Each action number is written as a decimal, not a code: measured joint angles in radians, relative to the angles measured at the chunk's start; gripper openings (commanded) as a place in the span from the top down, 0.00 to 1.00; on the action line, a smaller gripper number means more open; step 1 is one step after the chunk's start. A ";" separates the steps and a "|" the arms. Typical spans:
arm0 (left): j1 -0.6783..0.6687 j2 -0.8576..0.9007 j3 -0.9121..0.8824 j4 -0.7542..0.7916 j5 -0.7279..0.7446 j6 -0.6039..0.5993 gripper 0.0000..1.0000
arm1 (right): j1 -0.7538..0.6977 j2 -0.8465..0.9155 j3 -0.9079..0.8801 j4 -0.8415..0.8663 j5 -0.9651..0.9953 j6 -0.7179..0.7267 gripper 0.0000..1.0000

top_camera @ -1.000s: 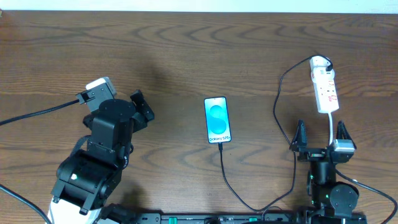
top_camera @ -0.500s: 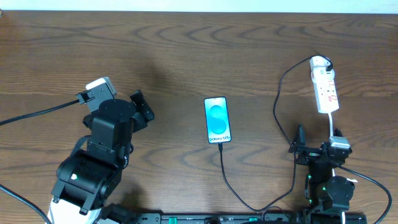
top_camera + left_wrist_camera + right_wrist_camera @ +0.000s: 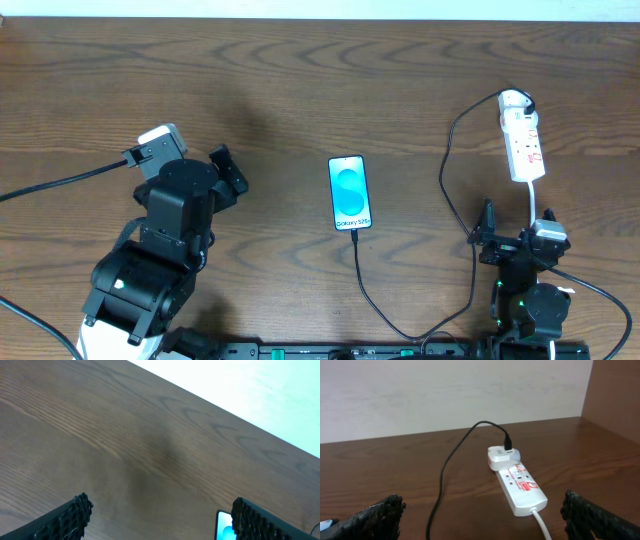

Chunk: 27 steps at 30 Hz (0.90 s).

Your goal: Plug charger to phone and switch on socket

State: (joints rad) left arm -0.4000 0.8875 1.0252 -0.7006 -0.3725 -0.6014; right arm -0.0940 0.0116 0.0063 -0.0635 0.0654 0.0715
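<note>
My left claw (image 3: 160, 502) is spread wide with nothing between its fingers. It hangs over bare bench (image 3: 300, 80) at 9 o'clock of the phone (image 3: 350, 193). My right claw (image 3: 482, 499) is also spread wide and empty. It sits near the bench's front edge at 6 o'clock of the socket (image 3: 522, 135), apart from it and facing it.

The phone lies flat mid-bench, screen up and lit, its long side running 12 to 6. The charger (image 3: 361, 282) meets the phone's 6 o'clock edge with its tip and runs toward 6. It loops along the front edge, climbs past my right claw's 9 o'clock side and curves over to the socket's 12 o'clock end. There its black plug sits in a white adapter (image 3: 501, 455).

The socket lies at 2 o'clock of the phone, well apart from it. Its white cord (image 3: 533, 198) leaves the 6 o'clock end toward my right claw. I cannot tell whether its switch is on.
</note>
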 measured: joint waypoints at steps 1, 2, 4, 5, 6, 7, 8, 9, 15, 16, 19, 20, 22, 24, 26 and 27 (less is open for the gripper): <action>0.000 0.000 0.000 0.000 0.000 0.000 0.08 | 0.000 0.000 0.000 0.000 0.003 0.002 0.01; 0.000 0.000 0.000 0.000 0.000 0.000 0.09 | 0.000 0.000 0.000 0.000 0.007 0.006 0.01; 0.000 0.000 0.000 0.000 0.000 0.000 0.08 | 0.000 0.000 0.000 0.000 0.015 0.020 0.01; 0.000 0.000 0.000 0.000 0.000 0.000 0.09 | 0.000 0.000 0.000 0.001 0.017 0.028 0.01; 0.000 0.000 0.000 0.000 0.000 0.000 0.09 | 0.000 0.000 0.000 0.001 0.018 0.037 0.01; 0.000 0.000 0.000 0.000 0.000 0.000 0.08 | 0.000 0.000 0.000 0.001 0.019 0.047 0.01; 0.000 0.000 0.000 0.000 0.000 0.000 0.09 | 0.000 0.000 0.000 0.001 0.021 0.056 0.01; 0.000 0.000 0.000 0.000 0.000 0.000 0.08 | 0.000 0.000 0.000 0.001 0.021 0.063 0.01; 0.000 0.000 0.000 0.000 0.000 0.000 0.09 | 0.000 0.000 0.000 0.002 0.026 0.086 0.01; 0.000 0.000 0.000 0.000 0.000 0.000 0.08 | 0.000 0.000 0.000 0.002 0.028 0.088 0.01; 0.000 0.000 0.000 0.000 0.000 0.000 0.09 | 0.000 0.000 0.000 0.003 0.035 0.090 0.01; 0.000 0.000 0.000 0.000 0.000 0.000 0.08 | 0.000 0.000 0.000 0.003 0.037 0.093 0.01; 0.000 0.000 0.000 0.000 0.000 0.000 0.08 | 0.000 0.000 0.000 0.003 0.040 0.095 0.01; 0.000 0.000 0.000 0.000 0.000 0.000 0.09 | 0.000 0.000 0.000 0.003 0.041 0.097 0.01; 0.000 0.000 0.000 0.000 0.000 0.000 0.08 | 0.000 0.000 0.000 0.003 0.041 0.097 0.01; 0.000 0.000 0.000 0.000 0.000 0.000 0.09 | 0.000 0.000 0.000 0.003 0.041 0.097 0.01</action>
State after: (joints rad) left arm -0.4000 0.8875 1.0252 -0.7010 -0.3725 -0.6014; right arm -0.0940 0.0120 0.0063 -0.0601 0.1062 0.1684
